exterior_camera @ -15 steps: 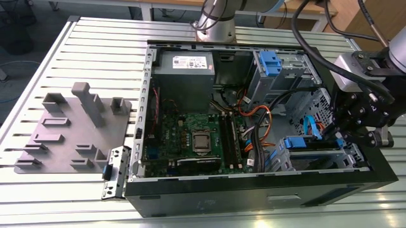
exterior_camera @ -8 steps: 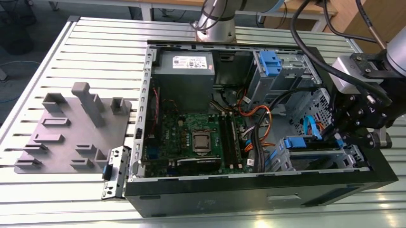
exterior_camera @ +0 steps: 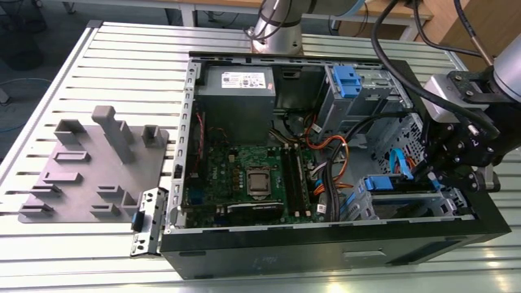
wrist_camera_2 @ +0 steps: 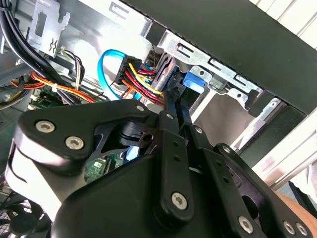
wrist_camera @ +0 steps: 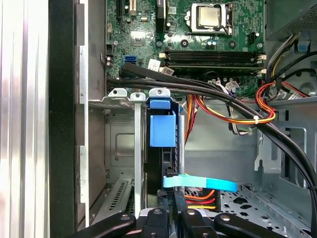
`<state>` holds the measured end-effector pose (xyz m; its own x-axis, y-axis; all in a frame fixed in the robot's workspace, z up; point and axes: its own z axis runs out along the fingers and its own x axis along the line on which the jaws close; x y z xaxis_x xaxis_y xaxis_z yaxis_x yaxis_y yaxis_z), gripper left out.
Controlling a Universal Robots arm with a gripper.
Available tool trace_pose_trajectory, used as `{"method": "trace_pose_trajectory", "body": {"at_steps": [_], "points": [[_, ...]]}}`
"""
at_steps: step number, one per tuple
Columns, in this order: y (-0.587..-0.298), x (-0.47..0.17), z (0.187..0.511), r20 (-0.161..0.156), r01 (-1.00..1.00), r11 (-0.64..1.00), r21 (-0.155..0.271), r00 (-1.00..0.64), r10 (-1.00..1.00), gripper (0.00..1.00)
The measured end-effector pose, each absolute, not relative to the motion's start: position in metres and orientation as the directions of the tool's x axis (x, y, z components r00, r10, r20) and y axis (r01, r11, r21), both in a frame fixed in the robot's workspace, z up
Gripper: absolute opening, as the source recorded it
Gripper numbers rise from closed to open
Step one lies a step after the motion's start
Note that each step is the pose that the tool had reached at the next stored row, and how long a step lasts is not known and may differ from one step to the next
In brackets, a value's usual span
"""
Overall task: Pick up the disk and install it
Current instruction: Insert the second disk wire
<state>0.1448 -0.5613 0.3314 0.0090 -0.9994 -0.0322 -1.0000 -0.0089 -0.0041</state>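
Claw (wrist_camera: pixel 171 201) clenched shut against the end of the disk (wrist_camera: pixel 161 131), we judge, seating it upright in the case's (exterior_camera: pixel 342 247) drive cage; insertion step, needing a straight push along the rails.

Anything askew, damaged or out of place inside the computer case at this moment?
Nothing stands out. The disk sits straight in its drive bay, with the gripper at its cabled end; cables look tidy, nothing loose.

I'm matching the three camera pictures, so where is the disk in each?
Exterior view: the disk sits in the metal cage at the exterior view's right.
Second wrist view: disk beside the red and yellow wires.
First wrist view: disk edge-on beside the cage bars.
Shared landmark: the light blue cable.
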Motion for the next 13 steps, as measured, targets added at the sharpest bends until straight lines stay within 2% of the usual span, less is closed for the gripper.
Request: {"method": "trace_pose_trajectory", "body": {"at_steps": [13], "points": [[-0.5613,0.1448,0.3280,-0.032,-1.000,-0.009,-0.004,0.009,-0.999,0.16]]}}
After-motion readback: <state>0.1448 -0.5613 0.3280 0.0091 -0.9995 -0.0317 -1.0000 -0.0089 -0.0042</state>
